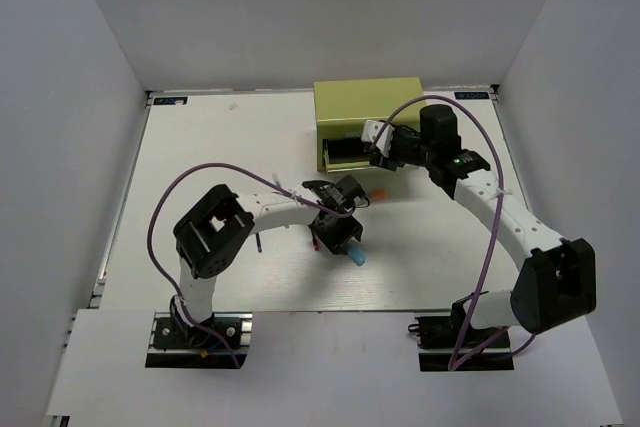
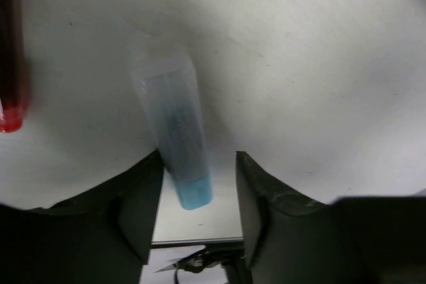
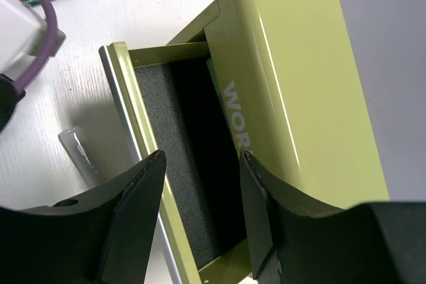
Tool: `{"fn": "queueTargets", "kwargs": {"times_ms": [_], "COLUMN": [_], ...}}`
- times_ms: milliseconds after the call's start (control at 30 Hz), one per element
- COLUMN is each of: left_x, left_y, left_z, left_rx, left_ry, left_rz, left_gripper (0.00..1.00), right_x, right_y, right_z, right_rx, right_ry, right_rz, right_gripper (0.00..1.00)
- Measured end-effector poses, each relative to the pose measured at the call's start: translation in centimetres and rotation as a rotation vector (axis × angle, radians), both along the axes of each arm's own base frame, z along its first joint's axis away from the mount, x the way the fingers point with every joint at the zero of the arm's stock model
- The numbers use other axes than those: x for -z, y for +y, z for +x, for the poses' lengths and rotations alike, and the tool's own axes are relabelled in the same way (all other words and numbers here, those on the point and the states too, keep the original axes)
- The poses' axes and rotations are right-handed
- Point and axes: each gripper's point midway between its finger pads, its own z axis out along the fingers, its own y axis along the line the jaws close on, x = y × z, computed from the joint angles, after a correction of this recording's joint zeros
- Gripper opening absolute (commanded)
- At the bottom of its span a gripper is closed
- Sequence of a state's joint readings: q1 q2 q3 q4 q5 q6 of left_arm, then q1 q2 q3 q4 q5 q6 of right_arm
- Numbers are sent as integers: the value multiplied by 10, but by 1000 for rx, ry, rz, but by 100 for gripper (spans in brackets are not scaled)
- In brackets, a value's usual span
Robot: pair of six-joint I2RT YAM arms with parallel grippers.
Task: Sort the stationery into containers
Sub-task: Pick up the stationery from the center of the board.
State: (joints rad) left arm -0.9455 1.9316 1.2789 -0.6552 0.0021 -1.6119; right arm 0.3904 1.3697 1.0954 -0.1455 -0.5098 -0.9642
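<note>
**Inspector:** Left side first. State of the left gripper [image 2: 199, 161]?

**Assessor:** Jaws about half apart, pointing down at the table [image 2: 319, 64]. Nothing is clamped. The marker [image 2: 178, 131] lies on the table with its blue end between the fingers [image 2: 133, 211]. It touches, or all but touches, the finger at 9 o'clock. A clear gap shows on the 3 o'clock side.

**Inspector:** Its long axis?

**Assessor:** In the wrist view it runs from 11 o'clock down to 5 o'clock, slightly askew to the line straight through the jaws. The clear cap end reaches out past the fingertips toward 11 o'clock.

**Inspector:** Anything beside it?

**Assessor:** A red pen [image 2: 9, 44] at 9 o'clock, apart from the marker and outside the jaws.

**Inspector:** Right side?

**Assessor:** The right gripper [image 3: 202, 157] hangs over the open drawer [image 3: 166, 49] of the chest [image 3: 299, 84], jaws about half apart and empty. A dark lining shows below. I cannot make out any contents.

**Inspector:** Which arm is nearer the marker?

**Assessor:** The left, plainly, since it straddles the marker. From above, the chest stands at 12 to 1 o'clock from the marker, and the right arm is well apart at the drawer.

**Inspector:** Judgement?

**Assessor:** A closing would likely catch the blue end only, off-centre toward the 9 o'clock finger. The marker may swivel as the jaws meet it, and the cap end may droop on lifting.
</note>
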Motion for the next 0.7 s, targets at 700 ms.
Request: {"fn": "queueTargets", "kwargs": {"times_ms": [700], "left_x": [-113], "left_y": [4], "left_z": [30], "left_rx": [181], "left_ry": [-501], "left_rz": [-158], "left_gripper": [15], "right_x": [10], "right_y": [-35], "right_z": [-45], "right_rx": [107], "right_ry": [88], "right_rz": [95], "right_gripper": [42]}}
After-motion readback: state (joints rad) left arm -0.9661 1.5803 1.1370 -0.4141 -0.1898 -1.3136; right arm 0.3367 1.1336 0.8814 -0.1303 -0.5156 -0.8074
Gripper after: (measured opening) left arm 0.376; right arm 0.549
